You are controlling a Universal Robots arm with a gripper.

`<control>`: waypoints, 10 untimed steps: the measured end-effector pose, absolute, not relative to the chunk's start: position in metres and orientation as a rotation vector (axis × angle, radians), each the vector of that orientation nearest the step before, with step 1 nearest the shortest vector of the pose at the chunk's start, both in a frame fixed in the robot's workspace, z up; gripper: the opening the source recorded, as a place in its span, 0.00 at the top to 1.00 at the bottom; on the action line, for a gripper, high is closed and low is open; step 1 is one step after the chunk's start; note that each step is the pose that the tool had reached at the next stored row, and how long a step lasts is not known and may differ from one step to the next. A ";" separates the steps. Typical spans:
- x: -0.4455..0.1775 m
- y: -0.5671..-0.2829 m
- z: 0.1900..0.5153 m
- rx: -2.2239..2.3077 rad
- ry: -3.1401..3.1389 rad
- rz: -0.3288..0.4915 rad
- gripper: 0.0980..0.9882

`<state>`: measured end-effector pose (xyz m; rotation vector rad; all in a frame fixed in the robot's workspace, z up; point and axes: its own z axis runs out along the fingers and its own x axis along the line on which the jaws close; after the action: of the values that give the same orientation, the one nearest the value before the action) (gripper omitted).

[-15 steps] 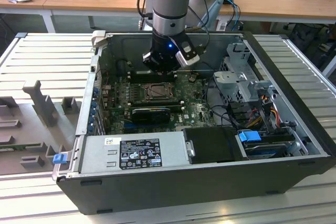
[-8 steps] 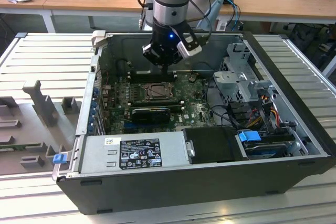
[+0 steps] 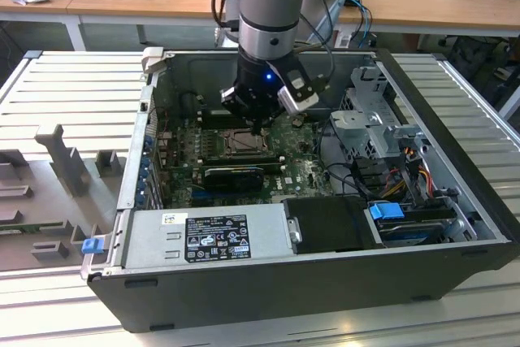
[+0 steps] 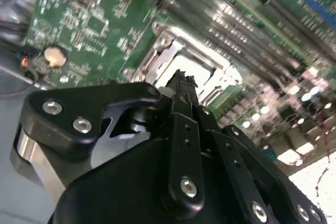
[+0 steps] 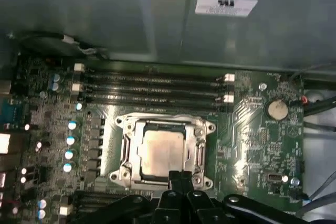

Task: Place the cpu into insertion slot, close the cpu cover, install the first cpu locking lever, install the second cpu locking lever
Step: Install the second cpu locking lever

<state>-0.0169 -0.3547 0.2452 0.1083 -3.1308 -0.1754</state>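
The cpu, a pale square chip, lies flat in the insertion slot on the green motherboard. The cpu cover lies down around it as a metal frame, with the chip showing through its window. My gripper is shut with nothing between its fingers. Its tips sit at the socket's edge. In the second wrist view the gripper points at the cover. In the exterior view the gripper hangs low over the insertion slot inside the open computer case.
Long memory slots run beside the socket, and a coin battery sits nearby. A black ribbed card, the power supply, a drive cage and loose cables crowd the case. The case walls stand around the board.
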 end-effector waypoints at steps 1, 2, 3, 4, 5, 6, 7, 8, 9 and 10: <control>-0.017 -0.358 0.244 0.108 -3.127 -0.175 0.99; -0.017 -0.361 0.243 0.108 -3.126 -0.176 0.99; -0.017 -0.366 0.241 0.108 -3.125 -0.176 0.99; -0.017 -0.373 0.240 0.108 -3.125 -0.179 0.99; -0.017 -0.376 0.239 0.108 -3.125 -0.182 0.99; -0.018 -0.378 0.239 0.108 -3.125 -0.184 0.99; -0.018 -0.380 0.239 0.108 -3.124 -0.187 0.99; -0.020 -0.380 0.239 0.107 -3.125 -0.191 0.99; -0.023 -0.380 0.239 0.108 -3.124 -0.195 0.99; -0.025 -0.380 0.239 0.108 -3.124 -0.197 0.99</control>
<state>-0.0254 -0.3804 0.2390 0.1079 -3.1242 -0.1967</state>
